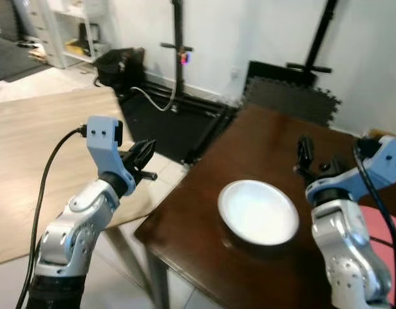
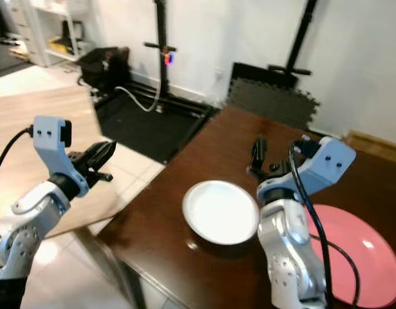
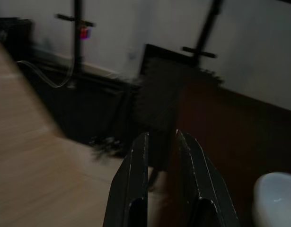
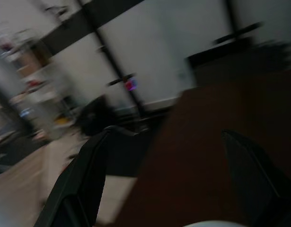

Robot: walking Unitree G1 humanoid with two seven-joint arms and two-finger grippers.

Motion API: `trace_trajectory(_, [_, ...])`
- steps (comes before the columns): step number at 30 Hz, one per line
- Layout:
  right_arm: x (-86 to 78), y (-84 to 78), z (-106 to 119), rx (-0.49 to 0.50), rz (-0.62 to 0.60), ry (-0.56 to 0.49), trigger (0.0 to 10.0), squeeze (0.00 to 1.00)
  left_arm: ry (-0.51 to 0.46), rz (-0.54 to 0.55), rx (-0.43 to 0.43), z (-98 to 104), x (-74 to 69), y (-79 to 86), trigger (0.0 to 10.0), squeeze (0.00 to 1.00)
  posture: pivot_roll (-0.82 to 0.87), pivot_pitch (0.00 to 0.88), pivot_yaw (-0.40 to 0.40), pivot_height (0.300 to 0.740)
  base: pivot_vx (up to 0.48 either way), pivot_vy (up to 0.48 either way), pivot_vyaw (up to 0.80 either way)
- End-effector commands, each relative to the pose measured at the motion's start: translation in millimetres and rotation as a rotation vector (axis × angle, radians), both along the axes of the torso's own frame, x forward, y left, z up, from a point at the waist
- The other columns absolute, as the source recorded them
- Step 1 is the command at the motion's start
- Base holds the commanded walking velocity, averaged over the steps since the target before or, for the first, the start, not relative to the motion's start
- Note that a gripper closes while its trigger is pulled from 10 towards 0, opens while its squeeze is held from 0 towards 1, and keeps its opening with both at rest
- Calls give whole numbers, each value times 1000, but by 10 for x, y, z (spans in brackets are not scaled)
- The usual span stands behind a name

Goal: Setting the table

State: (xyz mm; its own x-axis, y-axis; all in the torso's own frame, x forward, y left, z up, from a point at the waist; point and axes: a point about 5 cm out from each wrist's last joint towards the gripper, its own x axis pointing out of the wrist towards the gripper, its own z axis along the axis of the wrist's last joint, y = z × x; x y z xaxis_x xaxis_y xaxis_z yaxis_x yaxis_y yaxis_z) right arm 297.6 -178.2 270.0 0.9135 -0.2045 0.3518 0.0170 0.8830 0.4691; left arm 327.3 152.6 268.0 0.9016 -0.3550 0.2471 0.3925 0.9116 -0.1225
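Resting on the dark table (image 1: 204, 257), near its front-left corner, a white bowl (image 1: 258, 212) sits upright, nothing in it. Pink plate (image 2: 358, 254) lies flat on the same table to the right of the bowl, near but apart from it, partly hidden behind the right arm. Right gripper (image 4: 176, 177) is raised above the table just right of the bowl, pointing away toward the far wall; in the right wrist view its two black fingers (image 4: 83, 182) stand wide apart with nothing between them, and a sliver of the bowl's rim shows at the frame's lower edge. That view is blurred. Left gripper (image 1: 141, 154) hangs off the table's left edge, well left of the bowl, above a light wooden surface (image 1: 30, 148) and tiled floor. In the left wrist view its fingers (image 3: 133, 182) are drawn close together with only a narrow slit between, holding nothing; the bowl's edge (image 3: 277, 201) shows off to one side. Beyond the bowl, against the white wall: a dark foam mat (image 1: 291, 96) leaning upright, black stands (image 1: 178, 51) with a small lit point on one, a black bag (image 1: 117, 67) and white shelving (image 1: 69, 29) further left.
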Motion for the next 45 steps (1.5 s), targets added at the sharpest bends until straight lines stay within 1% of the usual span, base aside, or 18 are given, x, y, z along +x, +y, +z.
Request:
trace_trajectory(1, [-15, -58, -24, 3, -20, 12, 10000, 0, 13, -4, 8, -42, 4, -30, 10000, 0, 44, 87, 5, 740, 0, 442, 0])
trace_trajectory(8, [-16, -63, -33, -13, -24, 17, 10000, 0, 17, -4, 5, -45, 16, -35, 10000, 0, 41, 85, 6, 740, 0, 443, 0])
trace_trajectory(25, [-16, -65, -50, -12, -23, 21, 10000, 0, 27, 10, 10, -55, 55, -26, 10000, 0, 40, 90, 10, 740, 0, 429, 0])
trace_trajectory(33, [-20, -65, -57, -11, -23, 22, 10000, 0, 22, 20, 28, -52, 66, -28, 10000, 0, 41, 91, 12, 740, 0, 31, 0])
trace_trajectory(36, [-22, -63, -59, -10, -22, 22, 10000, 0, 18, 45, 41, -37, 84, -30, 10000, 0, 40, 92, 12, 740, 0, 0, 0])
trace_trajectory(37, [-22, -63, -59, -10, -21, 21, 10000, 0, 19, 95, 80, -34, 107, -11, 10000, 0, 40, 93, 12, 740, 0, 0, 0])
trace_trajectory(38, [-22, -63, -59, -10, -21, 21, 10000, 0, 19, 95, 80, -34, 107, -11, 10000, 0, 40, 93, 12, 740, 0, 0, 0])
trace_trajectory(39, [-23, -63, -60, -11, -21, 21, 10000, 0, 29, 190, 184, -47, 148, 31, 10000, 0, 39, 94, 12, 740, 0, 0, 0])
trace_trajectory(40, [-25, -63, -61, -12, -21, 21, 10000, 0, 34, 263, 257, -65, 172, 72, 10000, 0, 41, 95, 13, 740, 0, 0, 0])
trace_trajectory(42, [-30, -62, -61, -12, -21, 21, 10000, 0, 60, 361, 334, -81, 188, 150, 10000, 0, 38, 99, 15, 740, 0, 0, 0])
trace_trajectory(43, [-33, -63, -60, -12, -21, 21, 10000, 0, 97, 412, 350, -101, 196, 199, 10000, 0, 41, 99, 15, 740, 0, 0, 0])
trace_trajectory(44, [-34, -62, -61, -12, -21, 21, 10000, 0, 136, 449, 336, -121, 203, 249, 10000, 0, 45, 99, 15, 740, 0, 0, 0])
trace_trajectory(45, [-34, -62, -61, -12, -21, 21, 10000, 0, 136, 449, 336, -121, 203, 249, 10000, 0, 45, 99, 15, 740, 0, 0, 0])
